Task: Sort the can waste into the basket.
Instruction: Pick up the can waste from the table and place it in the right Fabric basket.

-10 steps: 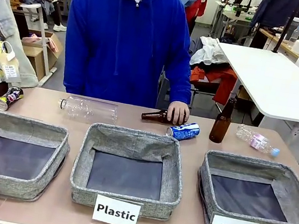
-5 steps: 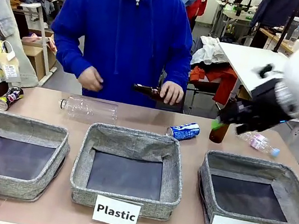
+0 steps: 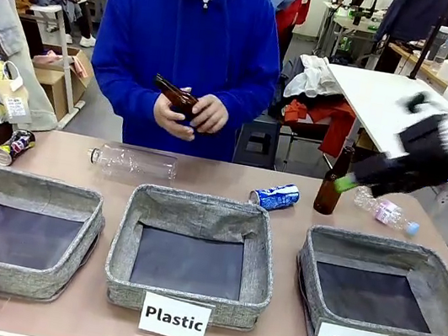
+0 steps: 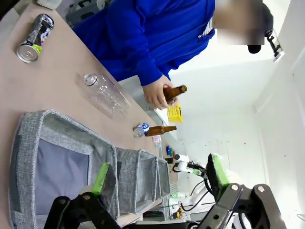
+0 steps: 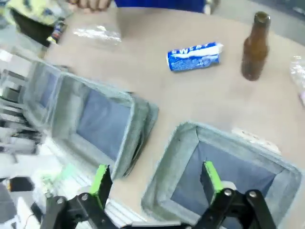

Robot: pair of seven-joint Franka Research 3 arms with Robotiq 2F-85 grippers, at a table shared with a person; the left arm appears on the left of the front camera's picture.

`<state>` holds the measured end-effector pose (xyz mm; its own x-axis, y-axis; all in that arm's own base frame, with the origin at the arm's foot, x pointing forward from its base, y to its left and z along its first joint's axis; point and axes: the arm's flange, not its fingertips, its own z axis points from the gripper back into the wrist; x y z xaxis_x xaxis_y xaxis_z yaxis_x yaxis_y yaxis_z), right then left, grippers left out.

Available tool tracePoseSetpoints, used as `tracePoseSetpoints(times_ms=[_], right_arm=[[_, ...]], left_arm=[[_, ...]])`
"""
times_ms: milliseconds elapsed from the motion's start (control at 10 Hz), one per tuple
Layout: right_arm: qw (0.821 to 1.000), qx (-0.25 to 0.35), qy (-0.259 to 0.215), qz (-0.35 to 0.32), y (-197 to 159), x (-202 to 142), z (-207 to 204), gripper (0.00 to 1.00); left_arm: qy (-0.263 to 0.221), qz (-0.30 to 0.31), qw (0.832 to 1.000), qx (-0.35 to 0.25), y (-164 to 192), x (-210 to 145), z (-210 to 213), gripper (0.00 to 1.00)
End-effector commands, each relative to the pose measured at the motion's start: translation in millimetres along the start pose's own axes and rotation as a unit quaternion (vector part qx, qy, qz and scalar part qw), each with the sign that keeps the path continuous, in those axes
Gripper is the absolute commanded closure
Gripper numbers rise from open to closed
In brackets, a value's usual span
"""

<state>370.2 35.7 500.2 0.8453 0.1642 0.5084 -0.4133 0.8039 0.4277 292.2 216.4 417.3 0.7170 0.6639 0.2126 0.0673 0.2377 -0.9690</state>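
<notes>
Left claw (image 4: 159, 171) is spread wide, holding nothing. A crushed dark can (image 3: 12, 146) lies at the far left of the tabletop (image 3: 97, 323). The blue Pocari can (image 3: 275, 197) lies on its side near the middle, behind the Plastic basket (image 3: 201, 207). The Can basket (image 3: 365, 244) at right holds nothing, so sorting seems unstarted. Right claw (image 5: 155, 176), spread and empty, hangs over the right side, smeared by motion in the front view.

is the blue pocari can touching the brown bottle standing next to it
Apart. The right wrist view shows bare tabletop between the blue can and the upright brown bottle.
</notes>
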Motion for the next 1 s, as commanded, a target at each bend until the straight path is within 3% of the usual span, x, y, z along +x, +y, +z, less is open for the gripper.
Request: tracePoseSetpoints(times_ms=[0, 200, 400, 600, 800, 900], right_arm=[[0.994, 0.100, -0.036, -0.035, -58.9, -49.2, 74.8, 0.00], [0.988, 0.116, -0.081, -0.058, -87.5, -87.1, 90.0, 0.00], [0.986, 0.097, -0.115, -0.075, -90.3, -93.3, 82.8, 0.00], [0.994, 0.041, -0.095, -0.041, -59.3, -61.9, 55.0, 0.00], [0.998, -0.019, -0.058, 0.032, -15.2, -24.7, 10.6, 0.00], [0.994, -0.045, -0.022, 0.096, 6.2, -3.3, -21.6, 0.00]], left_arm=[[0.001, -0.012, 1.000, -0.005, 0.6, 0.6, 1.3, 0.00], [0.001, -0.012, 1.000, -0.005, 0.6, 0.6, 1.3, 0.00], [0.001, -0.012, 1.000, -0.005, 0.6, 0.6, 1.3, 0.00], [0.001, -0.012, 1.000, -0.005, 0.6, 0.6, 1.3, 0.00], [0.000, 0.000, 1.000, 0.000, 0.5, 0.1, -0.1, 0.00], [-0.034, -0.016, 0.999, -0.018, -34.0, -3.0, 44.2, 0.00]])
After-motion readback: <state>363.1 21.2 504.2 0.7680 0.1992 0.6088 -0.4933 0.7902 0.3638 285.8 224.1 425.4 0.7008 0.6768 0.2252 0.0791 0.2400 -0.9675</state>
